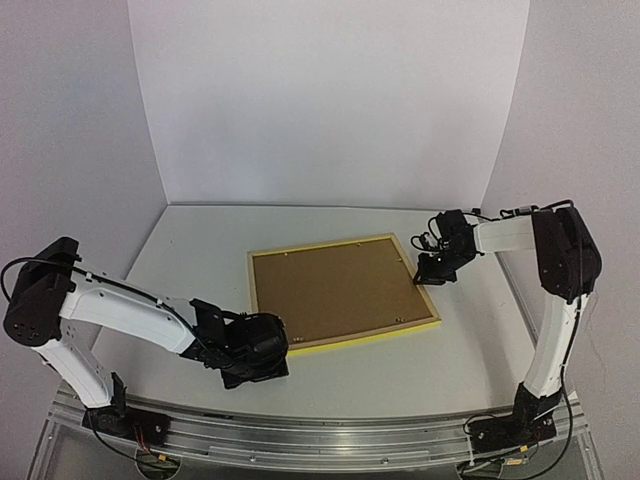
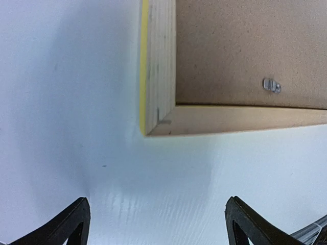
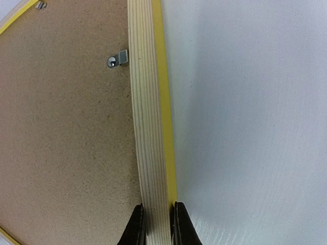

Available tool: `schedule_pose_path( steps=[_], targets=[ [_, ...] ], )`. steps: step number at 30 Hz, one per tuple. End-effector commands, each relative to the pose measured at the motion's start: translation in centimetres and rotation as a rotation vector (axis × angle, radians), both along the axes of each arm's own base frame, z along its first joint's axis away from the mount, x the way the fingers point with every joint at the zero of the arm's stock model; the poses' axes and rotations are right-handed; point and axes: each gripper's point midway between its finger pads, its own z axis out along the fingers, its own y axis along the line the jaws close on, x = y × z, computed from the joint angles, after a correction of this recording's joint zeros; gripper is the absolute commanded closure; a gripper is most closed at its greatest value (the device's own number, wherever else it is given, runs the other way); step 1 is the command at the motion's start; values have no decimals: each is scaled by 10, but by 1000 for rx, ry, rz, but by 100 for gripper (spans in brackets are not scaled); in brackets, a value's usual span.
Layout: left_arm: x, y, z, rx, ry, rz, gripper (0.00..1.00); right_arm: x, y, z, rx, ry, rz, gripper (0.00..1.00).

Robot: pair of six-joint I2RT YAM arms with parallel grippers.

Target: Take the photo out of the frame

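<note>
- Right pincer (image 3: 157, 227) is closed to a narrow gap on the right rail of the frame (image 3: 148, 127). One finger presses the inner wooden side and the other the yellow outer edge.
- Ahead of this pincer the rail runs straight away from it. To its left the brown backing board (image 3: 66, 143) faces up, with a small metal clip (image 3: 118, 58) near the rail.
- To its right is bare white tabletop (image 3: 255, 127).
- Left pincer (image 2: 158, 224) stands wide and holds nothing, its fingertips (image 2: 71, 224) well apart above the tabletop.
- Just ahead of the left pincer is a near corner of the frame, lying flat and not touched by it.
- The photo is hidden, since the frame lies face down and only the backing board shows.
</note>
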Motion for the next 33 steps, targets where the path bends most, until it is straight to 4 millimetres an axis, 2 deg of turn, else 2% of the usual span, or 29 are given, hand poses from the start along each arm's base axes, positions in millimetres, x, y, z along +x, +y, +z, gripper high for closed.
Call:
schedule_pose_path(
  steps=[1, 3, 5, 9, 13, 17, 22, 25, 27, 30, 33],
  targets=[
    [14, 36, 39, 19, -52, 70, 2, -4, 0, -5, 28, 34, -48, 84],
    [34, 47, 53, -18, -86, 98, 0, -2, -5, 0, 0, 13, -59, 72],
    [59, 52, 70, -65, -155, 88, 0, -1, -10, 6, -24, -11, -66, 52],
    [127, 59, 98, -145, -281, 49, 0, 1, -7, 25, -5, -52, -51, 31],
    [198, 66, 105, -128, -349, 25, 0, 0, -3, 58, 40, -110, -61, 8],
    [261, 66, 89, -104, -330, -9, 8, -9, -2, 92, 93, -166, -87, 4],
    [312, 55, 59, -50, -291, -72, 15, -34, 20, 111, 187, -166, -35, 4],
    [327, 52, 34, -18, -239, -86, 23, -49, 33, 114, 179, -172, -10, 3],
    [335, 45, 26, -29, -227, -99, 28, -56, 39, 113, 169, -173, 0, 3],
    [343, 49, 15, 21, -214, -79, 41, -64, 45, 113, 157, -179, 7, 2],
    [342, 54, 5, 40, -204, -62, 55, -71, 58, 114, 137, -193, 39, 2]
  ],
)
